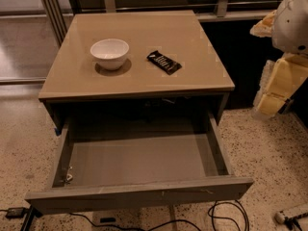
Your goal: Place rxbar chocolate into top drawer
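The rxbar chocolate point(164, 62), a flat bar in a black wrapper with pale lettering, lies at an angle on the tan table top point(144, 28), right of the white bowl. The top drawer point(139, 192) is pulled wide open below the table top, and its plain grey inside holds nothing but a small bit of debris in the front left corner point(69, 177). My gripper point(276, 88) is at the right edge of the camera view, off to the right of the table, well away from the bar and touching nothing.
A white bowl point(109, 53) stands on the table left of the bar. Black cables point(226, 215) trail on the speckled floor in front of the drawer. A railing and glass panels point(29, 32) stand behind and left of the table.
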`<state>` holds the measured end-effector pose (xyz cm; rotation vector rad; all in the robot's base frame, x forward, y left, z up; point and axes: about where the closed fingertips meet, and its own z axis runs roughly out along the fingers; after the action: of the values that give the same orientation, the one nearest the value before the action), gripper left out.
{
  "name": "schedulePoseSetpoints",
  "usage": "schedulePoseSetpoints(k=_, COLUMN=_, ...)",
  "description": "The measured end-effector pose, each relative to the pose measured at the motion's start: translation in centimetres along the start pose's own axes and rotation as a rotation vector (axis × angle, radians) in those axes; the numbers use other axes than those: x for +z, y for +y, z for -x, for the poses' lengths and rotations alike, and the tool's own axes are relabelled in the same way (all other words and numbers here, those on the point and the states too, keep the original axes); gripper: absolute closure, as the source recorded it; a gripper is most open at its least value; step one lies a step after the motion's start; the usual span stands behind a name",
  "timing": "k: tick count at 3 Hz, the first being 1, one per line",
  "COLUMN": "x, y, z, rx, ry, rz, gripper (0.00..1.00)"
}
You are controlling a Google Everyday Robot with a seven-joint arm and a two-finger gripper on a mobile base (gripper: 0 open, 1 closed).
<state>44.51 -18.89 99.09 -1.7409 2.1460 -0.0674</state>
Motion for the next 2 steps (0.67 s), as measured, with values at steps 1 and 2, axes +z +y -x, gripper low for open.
schedulePoseSetpoints(k=1, x=0.1, y=-1.2, z=1.4, rx=0.043, ry=-0.081, rz=0.003, gripper=0.0)
schedulePoseSetpoints(k=2, x=0.7, y=-2.7, z=2.3, rx=0.149, ry=-0.172, rz=0.013, gripper=0.0)
